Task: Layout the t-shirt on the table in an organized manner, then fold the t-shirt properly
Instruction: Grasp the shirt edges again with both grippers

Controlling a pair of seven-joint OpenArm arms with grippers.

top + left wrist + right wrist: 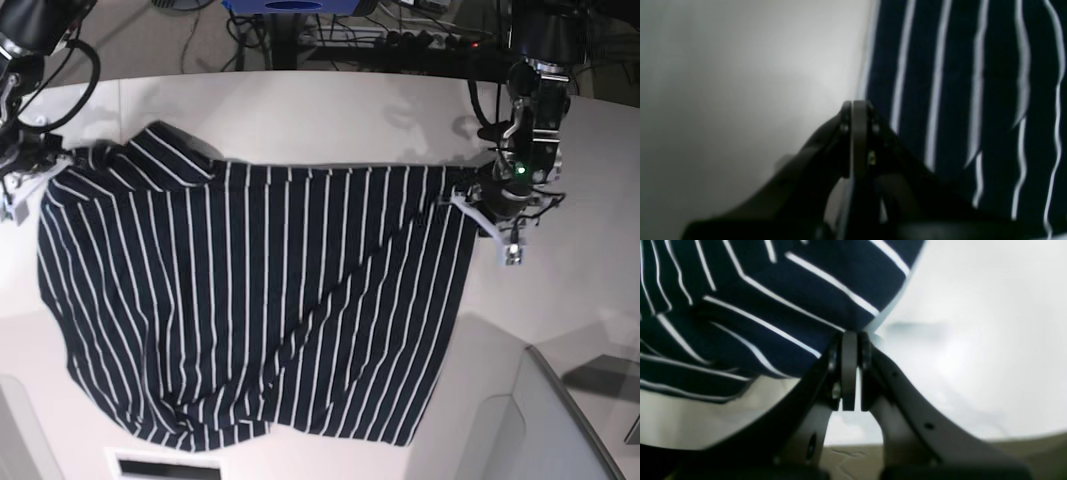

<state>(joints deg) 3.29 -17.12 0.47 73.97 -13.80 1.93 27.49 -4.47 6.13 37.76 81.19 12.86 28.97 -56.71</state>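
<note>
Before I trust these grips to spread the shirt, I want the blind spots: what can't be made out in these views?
- Left wrist view: the left gripper is shut at the t-shirt edge; blur hides how much cloth is pinched.
- Right wrist view: the right gripper is shut on a shirt corner; the layers are unclear.
- Base view: the picture's left edge cuts off the right gripper; folds hide the shirt's sleeves and collar.

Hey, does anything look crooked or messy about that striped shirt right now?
Yes. The dark navy white-striped t-shirt lies skewed on the white table: a diagonal crease crosses its middle and the near hem is bunched.
</note>
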